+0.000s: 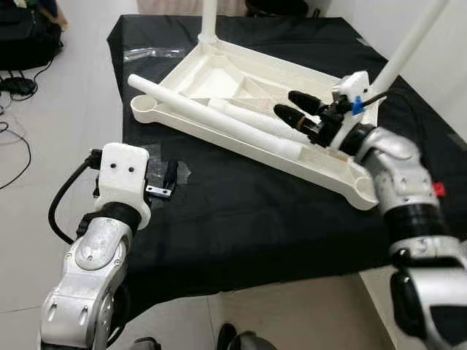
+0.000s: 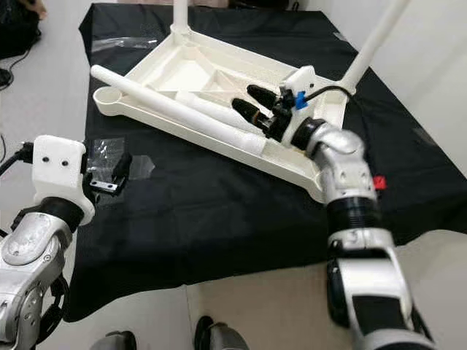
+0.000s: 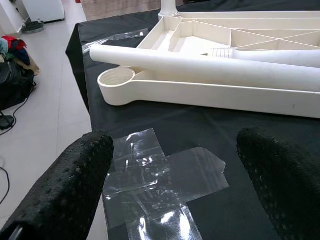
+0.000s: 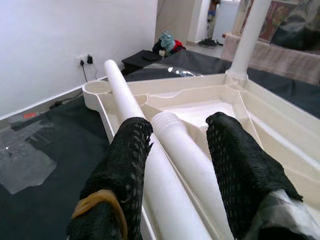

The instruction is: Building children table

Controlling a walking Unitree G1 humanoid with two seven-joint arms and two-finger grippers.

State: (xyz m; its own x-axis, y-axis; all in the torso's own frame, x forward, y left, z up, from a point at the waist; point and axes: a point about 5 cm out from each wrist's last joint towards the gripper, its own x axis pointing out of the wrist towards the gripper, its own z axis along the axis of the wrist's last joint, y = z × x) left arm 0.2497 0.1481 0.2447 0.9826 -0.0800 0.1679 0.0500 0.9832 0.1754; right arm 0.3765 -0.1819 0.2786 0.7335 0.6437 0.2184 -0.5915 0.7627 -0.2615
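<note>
The white children's table top point(image 1: 219, 76) lies upside down on a black cloth point(image 1: 248, 219). Two white legs stand upright in its far corner point(image 1: 208, 18) and right corner point(image 1: 408, 44). Two loose legs lie across it: a long one point(image 1: 182, 106) and one with a threaded end point(image 4: 185, 150). My right gripper point(image 1: 286, 103) is open, its fingers point(image 4: 125, 165) hovering above the threaded leg without closing on it. My left gripper point(image 3: 175, 145) hovers open over crossed strips of clear plastic tape point(image 3: 160, 175) near the cloth's left edge, holding nothing.
An empty round leg socket point(image 3: 116, 80) sits at the table top's near-left corner. More clear plastic point(image 1: 149, 52) lies at the cloth's far left. A black bag point(image 1: 25, 33) and cables point(image 1: 14, 87) lie on the tiled floor to the left.
</note>
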